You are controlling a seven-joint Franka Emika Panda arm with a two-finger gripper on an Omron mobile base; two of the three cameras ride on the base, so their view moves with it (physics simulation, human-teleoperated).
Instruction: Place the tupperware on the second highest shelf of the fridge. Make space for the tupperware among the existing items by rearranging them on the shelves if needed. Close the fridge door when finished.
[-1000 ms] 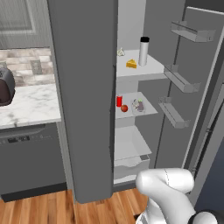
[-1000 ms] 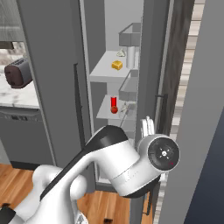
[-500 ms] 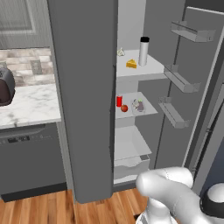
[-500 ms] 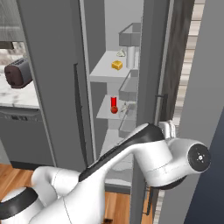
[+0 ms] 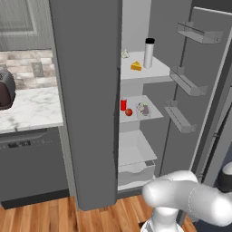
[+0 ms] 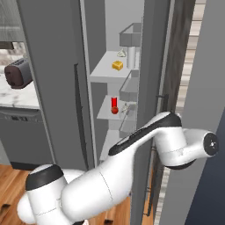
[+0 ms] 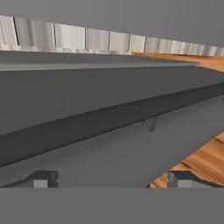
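Two dark fingertips of the pincer (image 7: 109,179) stand apart, gripping nothing. Directly ahead spans the tall dark grey fridge door (image 7: 109,131); its long thin bar handle (image 7: 109,116) crosses above.

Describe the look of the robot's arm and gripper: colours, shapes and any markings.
The arm is made of glossy white, rounded, tube-like segments with dark grey to black bands and caps at the joints, one round end cap bearing a small pale dot. The gripper ends in two small, dark grey, blocky fingertips with paler faces. No cables or lettering are visible.
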